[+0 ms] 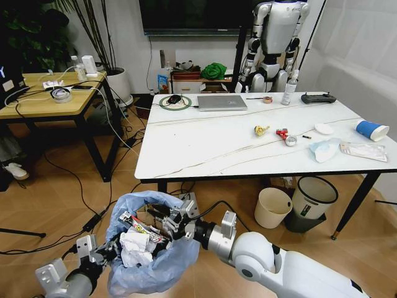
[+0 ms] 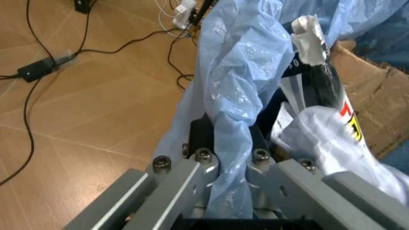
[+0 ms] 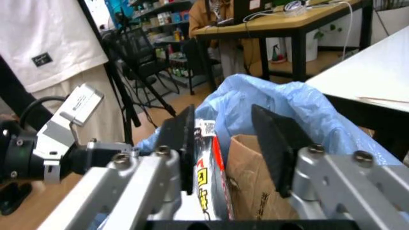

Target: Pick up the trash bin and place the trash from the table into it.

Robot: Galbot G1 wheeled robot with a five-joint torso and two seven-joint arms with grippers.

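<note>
Below the worktop [image 1: 205,146], the trash bin [image 1: 149,248], judged light with slippery, yielding liner, is pinched at its bagged rim by the left hand [image 2: 230,158], while the right hand [image 1: 170,221] is held released above its contents.

Robotics lab set up like office or living room. Wood-look floor [image 1: 56,205] strewn with black cables [image 1: 74,180]. Marble-top table [image 1: 205,146] carries laptop [image 1: 221,102], remote controller [image 1: 318,98], tape roll. White humanoid robot [image 1: 276,37] stands against back wall beside dark wall screen [image 1: 192,15]. Wooden side desk [image 1: 43,102] holds chargers, wires. Potted plant [image 1: 93,31] in corner. Right wrist view: tripod [image 3: 137,86], shelves of supplies [image 3: 160,19], person in white shirt.
</note>
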